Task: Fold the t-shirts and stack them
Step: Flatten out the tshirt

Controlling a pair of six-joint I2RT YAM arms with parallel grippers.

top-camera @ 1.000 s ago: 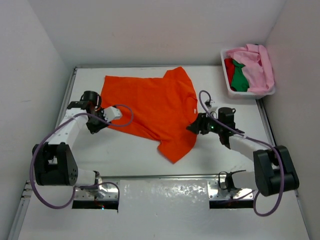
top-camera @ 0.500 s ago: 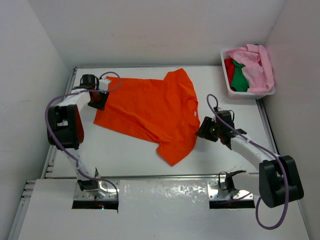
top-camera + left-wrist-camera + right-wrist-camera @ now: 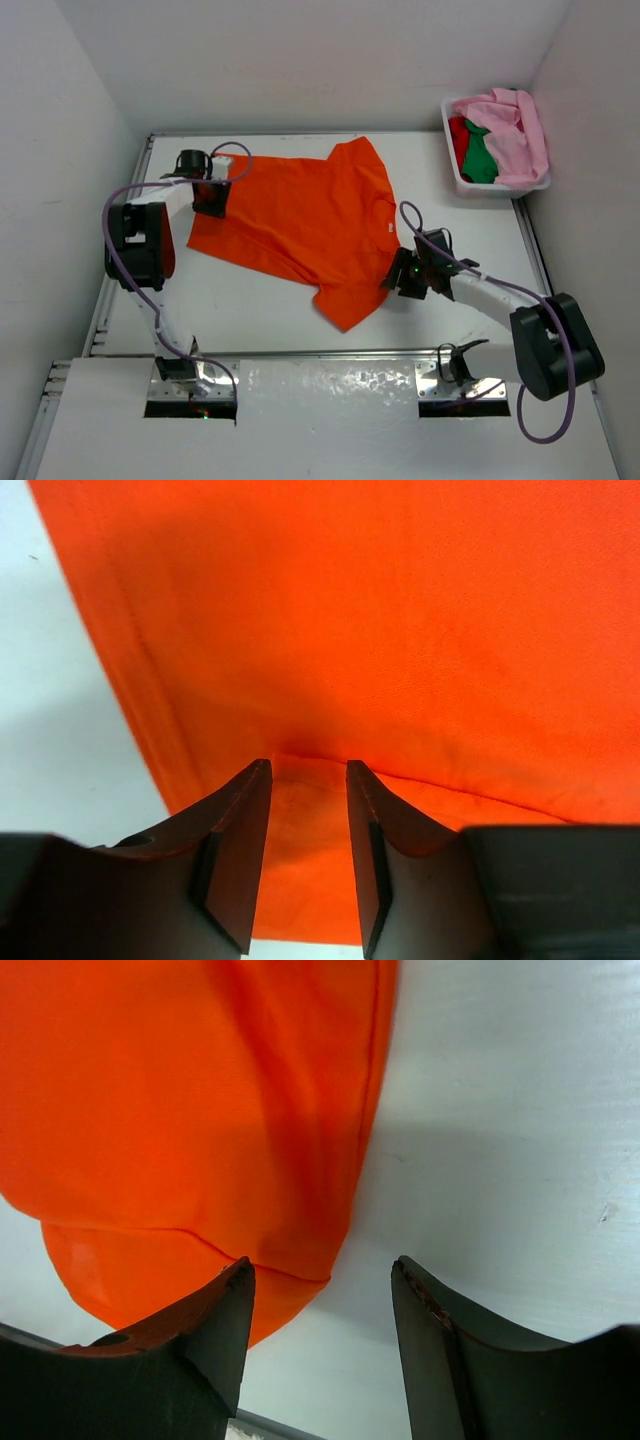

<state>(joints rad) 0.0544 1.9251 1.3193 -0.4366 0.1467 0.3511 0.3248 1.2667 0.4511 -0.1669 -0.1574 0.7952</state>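
One orange shirt [image 3: 300, 220] spread open across the middle of the overhead view, slightly skewed, one sleeve pointing toward the lower middle; not yet folded. Left gripper [image 3: 212, 197] at the shirt's left edge, below the upper corner; in its own camera, fingers [image 3: 238, 830] drawn close together over the hem, orange cloth showing in the narrow gap; impossible to tell whether clamped on the cloth or only poised over it. Right gripper [image 3: 402, 280] at the lower right of the shirt, beside the low sleeve; its fingers [image 3: 215, 1330] spread wide, one above orange cloth, the other above bare table, holding nothing.

Most likely the first fold in preparation. Catch the hem squarely, both layers, before any lift; close the right pair on the sleeve edge itself, not beside it; raise both ends together, just clear of the surface, cloth taut between them so no wrinkle drags along; lay it over in one straight line.

Plain white walls [image 3: 300, 60] on three sides; smooth white table [image 3: 250, 310] below; white basket [image 3: 497, 187] in the upper right corner, against the right wall; inside, crumpled, a pink shirt [image 3: 515, 130] draped over the rim, a green shirt [image 3: 480, 155] and a red shirt [image 3: 458, 132]; three more to fold after this one.
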